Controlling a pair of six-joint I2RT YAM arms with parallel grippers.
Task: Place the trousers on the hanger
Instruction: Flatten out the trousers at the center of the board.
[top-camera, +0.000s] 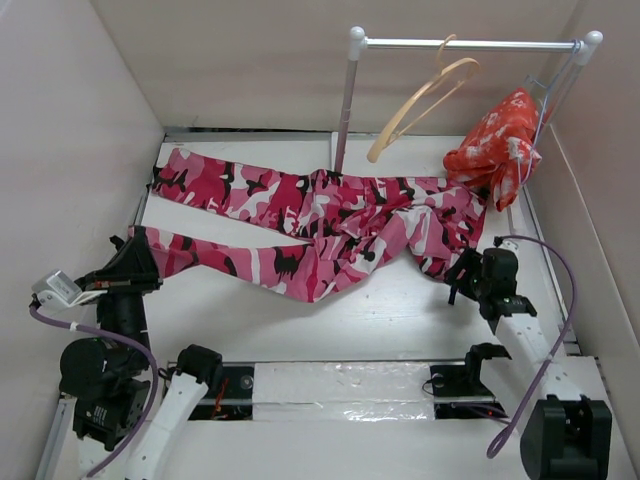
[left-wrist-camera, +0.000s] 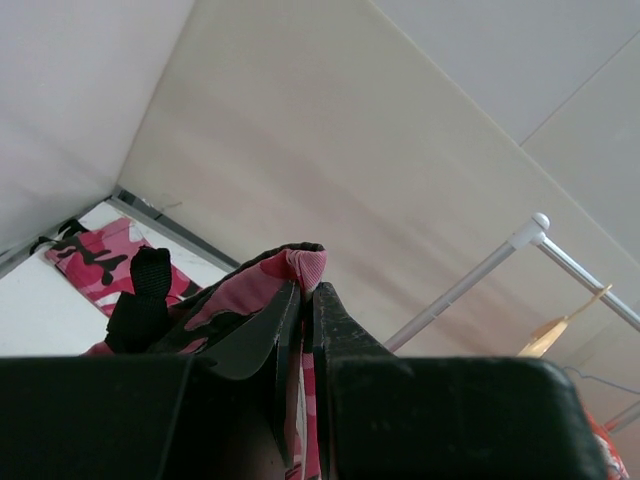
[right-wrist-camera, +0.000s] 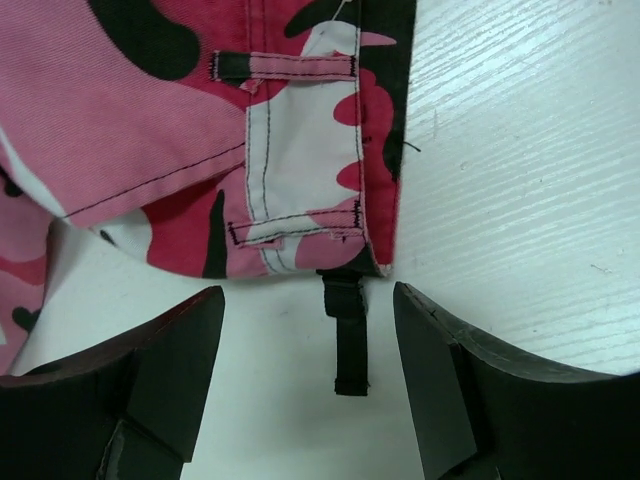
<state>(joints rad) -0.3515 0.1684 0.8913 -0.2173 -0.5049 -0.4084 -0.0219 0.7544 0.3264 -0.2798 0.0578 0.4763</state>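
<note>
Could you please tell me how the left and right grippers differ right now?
The left gripper has its jaws shut on the trousers at a leg end. The right gripper has its jaws open at the waistband, holding nothing. Both are at the trousers.

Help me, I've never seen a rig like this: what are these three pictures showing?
Two robot arms are bolted at a table's near edge. The wide picture looks down from above; the other two come from a camera on each wrist. Camouflage trousers lie spread on the white table. The left gripper is shut on one trouser leg's end. The right gripper is open, just short of the waistband. A wooden hanger and a red-orange garment hang from the rail behind.
</note>
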